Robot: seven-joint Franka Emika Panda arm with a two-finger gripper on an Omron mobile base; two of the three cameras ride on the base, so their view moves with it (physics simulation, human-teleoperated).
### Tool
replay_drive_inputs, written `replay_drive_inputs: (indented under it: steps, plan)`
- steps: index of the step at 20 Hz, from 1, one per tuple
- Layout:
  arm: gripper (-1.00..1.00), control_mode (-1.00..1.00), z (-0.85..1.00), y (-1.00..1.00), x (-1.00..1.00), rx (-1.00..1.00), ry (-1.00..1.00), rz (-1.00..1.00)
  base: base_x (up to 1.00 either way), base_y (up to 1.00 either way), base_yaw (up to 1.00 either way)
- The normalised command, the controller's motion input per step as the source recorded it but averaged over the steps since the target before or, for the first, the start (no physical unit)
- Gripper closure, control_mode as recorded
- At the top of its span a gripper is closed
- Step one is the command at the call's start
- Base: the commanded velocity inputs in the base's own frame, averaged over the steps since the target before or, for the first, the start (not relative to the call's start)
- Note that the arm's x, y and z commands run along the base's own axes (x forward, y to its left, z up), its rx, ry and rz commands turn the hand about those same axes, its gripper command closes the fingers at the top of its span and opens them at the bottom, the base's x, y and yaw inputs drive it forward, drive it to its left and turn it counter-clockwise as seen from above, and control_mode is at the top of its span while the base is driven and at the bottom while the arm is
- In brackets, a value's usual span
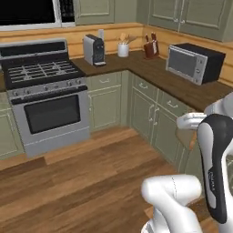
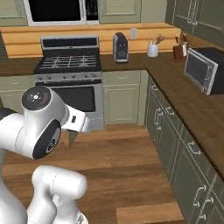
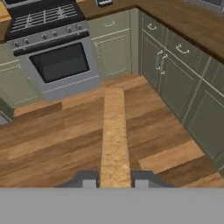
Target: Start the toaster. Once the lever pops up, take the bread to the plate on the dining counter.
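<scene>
The two-finger gripper [image 3: 114, 183] of the white arm was closed edge-on around the square light-brown slice of bread [image 3: 114, 138], its dark fingertips [image 3: 89, 183] pressed against either side. The slice hung out over the brown plank floor [image 1: 77, 182], well apart from any counter. Seen from the left, the bread [image 1: 187, 138] showed tan just under the pale hand. Beyond it ran the pale green cabinet fronts [image 2: 173, 131] under a dark wood worktop [image 2: 192, 103], where a silver toaster oven [image 1: 193, 63] sat. Farther back stood the grey gas range [image 1: 45, 98], and in the corner a coffee machine [image 1: 94, 50], a white utensil holder [image 1: 123, 49] and a knife block [image 1: 149, 48].
</scene>
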Motion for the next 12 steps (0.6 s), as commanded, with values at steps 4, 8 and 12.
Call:
replay_drive_inputs:
  steps: [4,8,12]
  plan:
    - [1.0,1.0,0.0,0.0,0.0,0.0,0.0,0.0,0.57,0.52,0.71]
    - [1.0,1.0,0.0,0.0,0.0,0.0,0.0,0.0,0.64,0.41,0.72]
    - [1.0,1.0,0.0,0.0,0.0,0.0,0.0,0.0,0.76,0.29,0.72]
